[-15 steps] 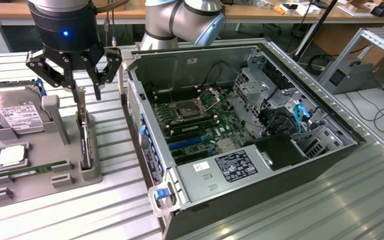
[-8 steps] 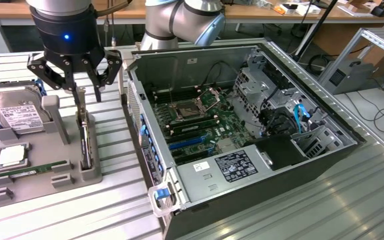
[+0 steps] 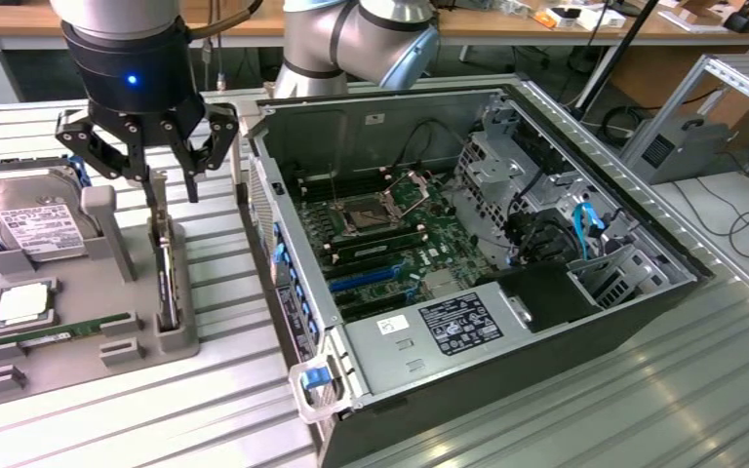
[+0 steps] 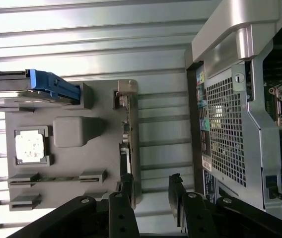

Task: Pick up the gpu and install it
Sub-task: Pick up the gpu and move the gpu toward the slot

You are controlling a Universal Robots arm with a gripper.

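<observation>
Black claw, jaws apart, hovers over the top edge of a thin dark gpu card standing in a grey plastic tray.

Bright, even room light falls from above. The ribbed worktop gleams in pale stripes, nearly white in the wrist view. The computer case has a dim, shadowed interior. The gripper reads as a dark silhouette.

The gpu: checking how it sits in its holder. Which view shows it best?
The wrist view: it looks down on the gpu, edge-up in the gray holder. The exterior view shows a thin upright sliver under the gripper.
</observation>
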